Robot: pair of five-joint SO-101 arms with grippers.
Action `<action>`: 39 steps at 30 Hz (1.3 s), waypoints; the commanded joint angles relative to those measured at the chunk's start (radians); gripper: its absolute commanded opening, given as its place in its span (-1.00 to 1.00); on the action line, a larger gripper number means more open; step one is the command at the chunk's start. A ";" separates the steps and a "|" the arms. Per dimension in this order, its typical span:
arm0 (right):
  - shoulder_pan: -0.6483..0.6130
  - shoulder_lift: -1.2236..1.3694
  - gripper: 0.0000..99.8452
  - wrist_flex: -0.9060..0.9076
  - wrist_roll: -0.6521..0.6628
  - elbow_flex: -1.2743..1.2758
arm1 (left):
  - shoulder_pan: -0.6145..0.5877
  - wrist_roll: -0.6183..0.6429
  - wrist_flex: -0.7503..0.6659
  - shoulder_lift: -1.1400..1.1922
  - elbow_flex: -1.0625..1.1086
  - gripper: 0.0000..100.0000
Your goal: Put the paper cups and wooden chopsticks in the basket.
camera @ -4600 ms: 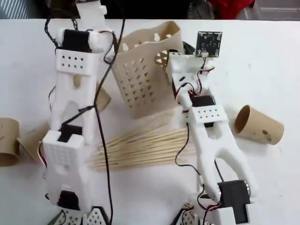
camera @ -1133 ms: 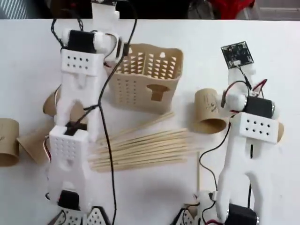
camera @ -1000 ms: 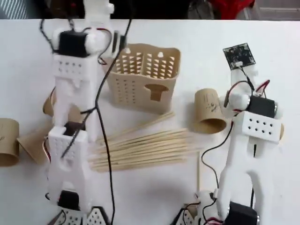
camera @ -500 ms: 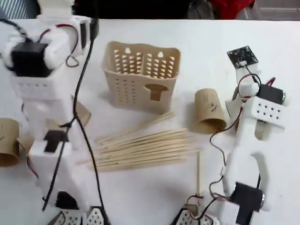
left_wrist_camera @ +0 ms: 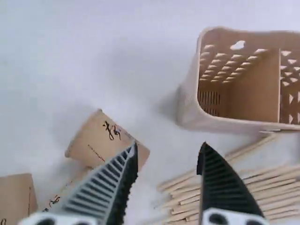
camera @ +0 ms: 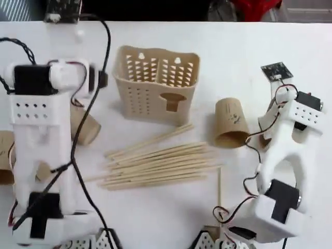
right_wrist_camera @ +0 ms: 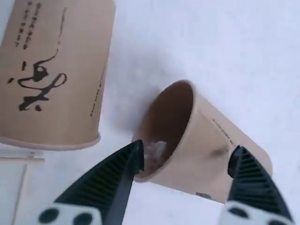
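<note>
From above: beige perforated basket (camera: 155, 98) upright on the white table (camera: 171, 218), towards the far edge, between the two arms. Just in front of it, wooden chopsticks (camera: 161, 163) in a loose flat bundle, lying crosswise; stray chopstick (camera: 219, 187) apart off the bundle's right end, pointing fore and aft. To the basket's right, printed paper cup (camera: 232, 123) on its side, mouth towards the near edge, close beside the right arm (camera: 282, 155). To the basket's left, left-hand paper cup (camera: 85, 125) on its side, partly hidden under the left arm (camera: 39, 140); far-left paper cup (camera: 5, 161) at the table's left edge, cut off by the frame.

From the left wrist: left gripper (left_wrist_camera: 168, 147) wide open and holding nothing, jaws spread above the table, left-hand paper cup just past one jaw, ends of the wooden chopsticks past the other. Basket farther off, upright, open top in plain sight, a few chopstick tips near its foot. Far-left paper cup near the left-hand one, well apart from the basket.

From the right wrist: right gripper (right_wrist_camera: 187, 149) wide open, one jaw to either side of the right-hand paper cup (right_wrist_camera: 211, 126); whether level with the cup or above it, not clear. Cup on its side on the table, mouth turned towards the printed paper cup. Printed paper cup just beside it, also on its side, a strip of bare table between the two.
</note>
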 commanded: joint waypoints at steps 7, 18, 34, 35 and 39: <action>0.104 0.064 -0.43 -0.079 0.069 -0.044 | -0.004 -0.011 -0.144 -0.134 0.368 -0.57; 0.154 0.056 -0.96 -0.102 0.055 -0.081 | 0.093 -0.051 -0.167 -0.137 0.582 -0.59; 0.076 -0.048 -0.97 0.420 -0.193 -0.891 | 0.114 -0.058 -0.399 -0.409 0.968 -0.71; 0.051 -0.051 -0.97 0.447 -0.219 -0.956 | 0.114 -0.058 -0.450 -0.421 1.017 -0.71; -0.096 -0.050 -0.97 0.466 -0.354 -1.165 | 0.099 -0.058 -0.621 -0.461 1.166 -0.71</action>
